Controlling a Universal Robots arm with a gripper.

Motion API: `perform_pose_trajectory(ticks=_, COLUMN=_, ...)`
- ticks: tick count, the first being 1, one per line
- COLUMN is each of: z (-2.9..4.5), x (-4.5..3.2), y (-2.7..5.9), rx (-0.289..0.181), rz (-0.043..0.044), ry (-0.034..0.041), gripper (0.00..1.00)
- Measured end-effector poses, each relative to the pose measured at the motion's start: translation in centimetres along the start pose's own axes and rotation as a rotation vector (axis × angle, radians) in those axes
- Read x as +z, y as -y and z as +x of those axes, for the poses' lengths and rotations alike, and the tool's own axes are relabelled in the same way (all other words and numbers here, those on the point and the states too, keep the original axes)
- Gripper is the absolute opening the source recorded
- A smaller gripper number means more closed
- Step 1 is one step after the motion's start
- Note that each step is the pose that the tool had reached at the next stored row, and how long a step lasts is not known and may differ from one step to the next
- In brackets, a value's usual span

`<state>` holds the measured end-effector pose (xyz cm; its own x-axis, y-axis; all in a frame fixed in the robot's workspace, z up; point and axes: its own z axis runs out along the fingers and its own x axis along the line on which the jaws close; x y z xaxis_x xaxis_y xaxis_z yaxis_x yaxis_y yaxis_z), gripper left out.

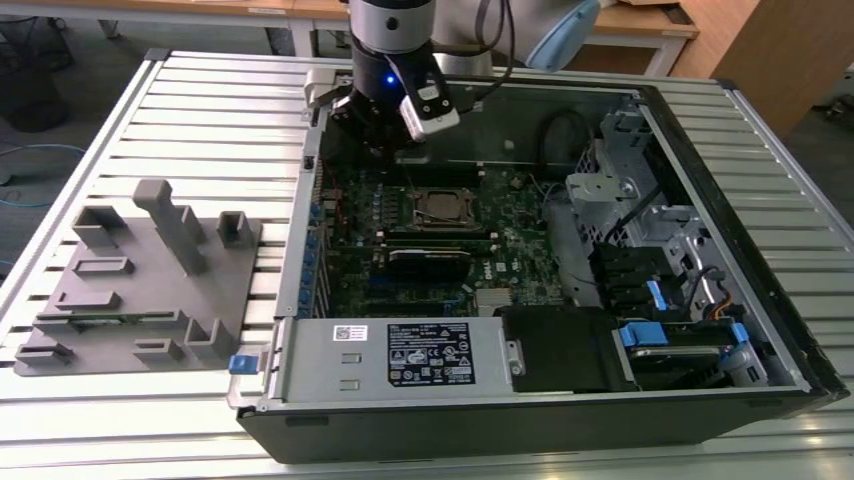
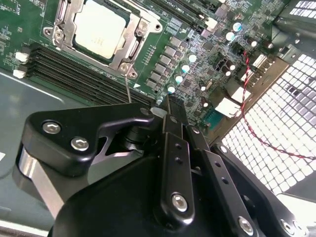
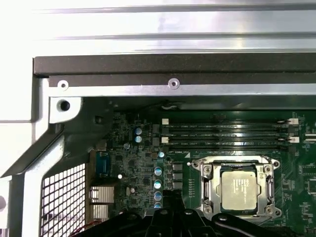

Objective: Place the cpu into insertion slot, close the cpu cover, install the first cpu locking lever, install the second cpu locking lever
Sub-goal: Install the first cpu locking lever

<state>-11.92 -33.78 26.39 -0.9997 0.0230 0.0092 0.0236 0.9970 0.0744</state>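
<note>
The cpu (image 1: 446,205) (image 2: 100,27) (image 3: 239,187), a pale silvery square, lies in the insertion slot (image 1: 447,220) on the green board. The cpu cover (image 2: 134,40) (image 3: 213,183), a silver frame, lies flat around the chip. A thin metal lever (image 2: 129,88) sticks out from the socket's corner towards the gripper. My gripper (image 1: 386,160) (image 2: 165,104) (image 3: 171,196) hangs over the board beside the socket, toward the exterior view's left and the case's rear wall. Its black fingers (image 2: 174,143) are pressed together with nothing between them.
Black memory slots (image 3: 227,136) run along the socket. The case's rear wall (image 3: 173,64) and a perforated grille (image 2: 281,113) are close to the gripper. A power supply (image 1: 400,355) and drive cage (image 1: 667,300) fill the case's near and right parts. A grey fixture (image 1: 147,280) stands outside.
</note>
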Motion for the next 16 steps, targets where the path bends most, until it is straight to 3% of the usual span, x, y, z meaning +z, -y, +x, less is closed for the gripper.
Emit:
perform_pose_trajectory(ticks=9, z=-0.02, x=0.17, y=-0.2, rx=0.0, rz=-0.0022, ry=-0.0001, gripper=0.11)
perform_pose_trajectory(ticks=16, z=-0.03, x=0.5, y=-1.0, rx=0.0, rz=-0.0022, ry=0.0, gripper=0.11)
